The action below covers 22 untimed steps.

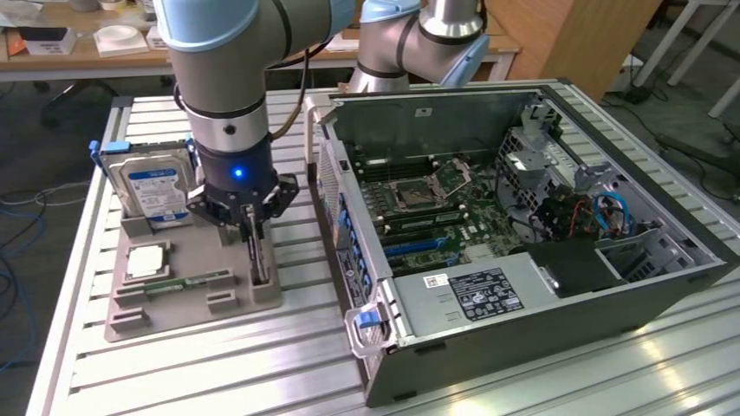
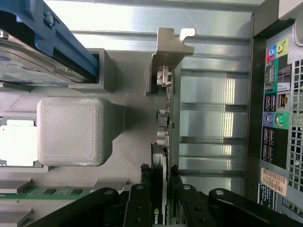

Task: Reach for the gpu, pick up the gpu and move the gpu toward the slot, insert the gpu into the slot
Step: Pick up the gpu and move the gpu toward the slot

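Occlusion costs most at the gripper (image 1: 252, 227). In the exterior view the arm's wrist and black linkage cover the top of the gpu (image 1: 263, 270), leaving a thin dark sliver standing on edge in the grey holder tray (image 1: 185, 305). In the wrist view the card's near end runs off the frame between the linkage bars, so its full length cannot be seen.

The wrist view gives what the exterior view lacks. It shows the gpu (image 2: 169, 118) edge-on, with its pale metal bracket (image 2: 170, 47) at the far end and the gripper (image 2: 161, 172) straddling the other end. The gripper is drawn in close on both sides of the card. I cannot tell whether it actually clamps the card or only brackets it. The card sits down in its tray groove, upright, not lifted.

The exterior view adds the wider layout. The hard drive (image 1: 156, 186), a square processor chip (image 1: 147, 260) and the green memory stick (image 1: 185, 283) share the tray on the exterior view's left of the gpu. The open computer case (image 1: 521, 347) stands just to its right, with the motherboard (image 1: 428, 199) exposed.
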Available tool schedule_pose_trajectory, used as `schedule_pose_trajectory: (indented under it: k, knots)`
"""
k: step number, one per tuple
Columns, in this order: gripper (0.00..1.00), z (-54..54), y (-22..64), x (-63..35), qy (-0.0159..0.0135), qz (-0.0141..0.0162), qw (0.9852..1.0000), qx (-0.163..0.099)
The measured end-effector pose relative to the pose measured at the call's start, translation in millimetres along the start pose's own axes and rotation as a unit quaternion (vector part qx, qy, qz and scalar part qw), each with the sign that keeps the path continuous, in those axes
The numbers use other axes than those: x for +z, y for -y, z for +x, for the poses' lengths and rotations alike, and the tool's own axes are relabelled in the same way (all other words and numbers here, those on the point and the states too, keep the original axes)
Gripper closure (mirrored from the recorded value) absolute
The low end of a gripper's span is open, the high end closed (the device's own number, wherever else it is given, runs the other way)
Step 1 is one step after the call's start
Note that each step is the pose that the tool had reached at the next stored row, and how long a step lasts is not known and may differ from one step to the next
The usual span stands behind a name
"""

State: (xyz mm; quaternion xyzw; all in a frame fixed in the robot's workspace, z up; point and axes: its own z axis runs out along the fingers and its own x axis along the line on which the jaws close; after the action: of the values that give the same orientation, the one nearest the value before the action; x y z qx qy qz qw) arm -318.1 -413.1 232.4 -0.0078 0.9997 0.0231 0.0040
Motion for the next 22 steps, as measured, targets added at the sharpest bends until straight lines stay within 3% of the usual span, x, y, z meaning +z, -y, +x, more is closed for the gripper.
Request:
schedule_pose_trajectory:
  k: [16,22]
  knots:
    - [0.74,0.2,0.0,0.0,0.0001,-0.0003,1.0000,0.000]
    - [0.74,0.2,-0.3,-5.9,0.0000,-0.0001,1.0000,0.000]
